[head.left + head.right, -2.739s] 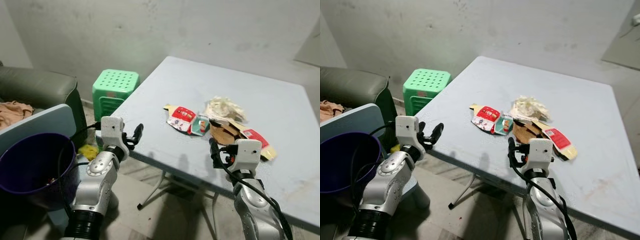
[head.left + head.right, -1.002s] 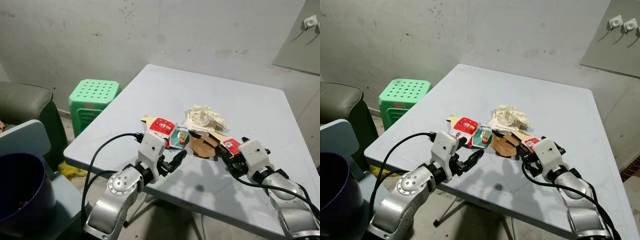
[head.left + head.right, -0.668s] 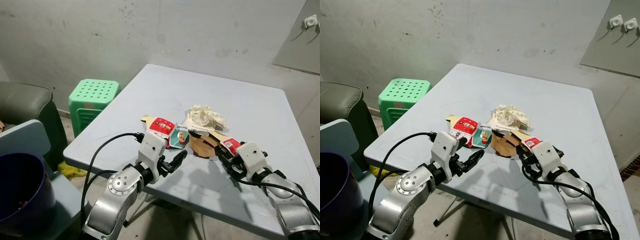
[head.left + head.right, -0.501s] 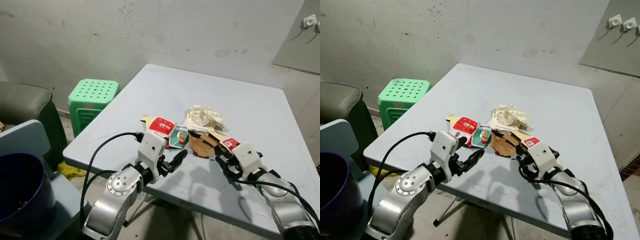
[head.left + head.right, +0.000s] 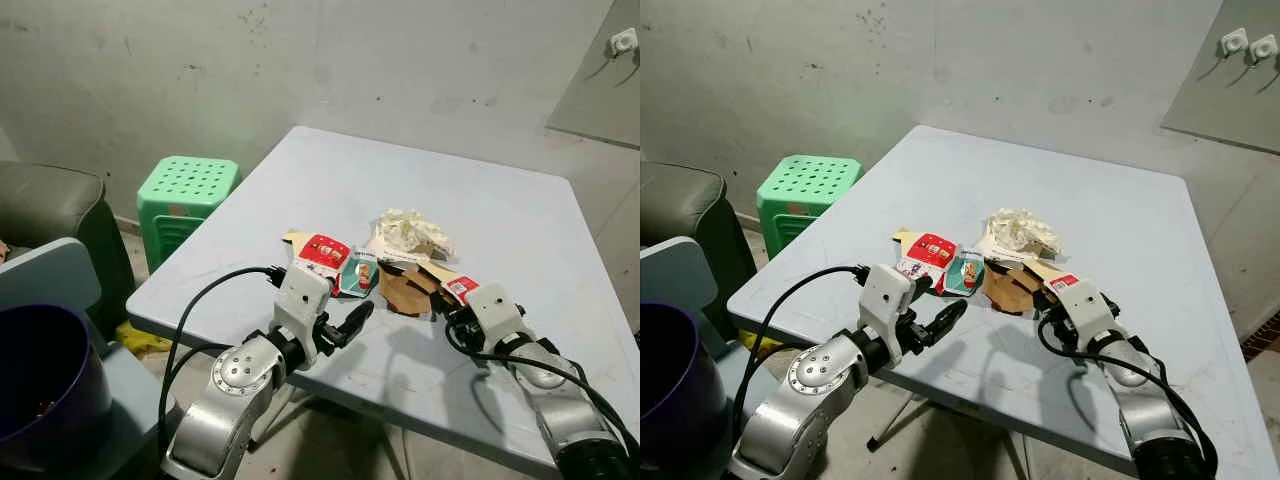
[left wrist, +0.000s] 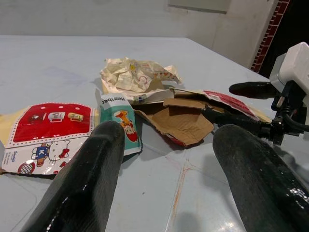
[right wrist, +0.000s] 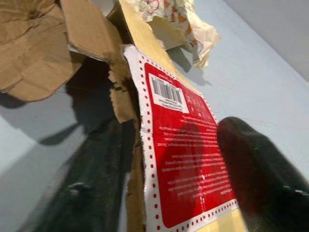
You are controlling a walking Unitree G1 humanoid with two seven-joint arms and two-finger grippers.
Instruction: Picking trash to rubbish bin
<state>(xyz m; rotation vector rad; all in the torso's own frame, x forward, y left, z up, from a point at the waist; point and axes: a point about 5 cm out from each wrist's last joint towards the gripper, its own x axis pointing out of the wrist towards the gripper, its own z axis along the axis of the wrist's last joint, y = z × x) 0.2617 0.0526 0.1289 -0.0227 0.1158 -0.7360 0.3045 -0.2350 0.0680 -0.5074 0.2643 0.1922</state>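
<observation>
Trash lies in a heap on the pale blue table (image 5: pixel 500 190): a red-and-white cartoon packet (image 5: pixel 322 254), a small teal packet (image 5: pixel 359 274), torn brown cardboard (image 5: pixel 405 292), crumpled paper (image 5: pixel 410 230) and a flat red carton with a barcode (image 7: pixel 181 145). My right gripper (image 7: pixel 169 130) is open, one finger on each side of the red carton's near end, low over the table. My left gripper (image 6: pixel 169 133) is open above the table's front edge, short of the two packets. The purple bin (image 5: pixel 40 380) stands low on my left.
A green plastic stool (image 5: pixel 188 188) stands left of the table, with a dark sofa (image 5: pixel 50 200) and a pale blue chair back (image 5: pixel 50 275) beyond the bin. Bare table stretches behind and to the right of the heap. A grey wall closes the back.
The view has swung from the bin side onto the table. Earlier my right gripper slid forward until its fingers straddle the red carton. My left gripper is holding still.
</observation>
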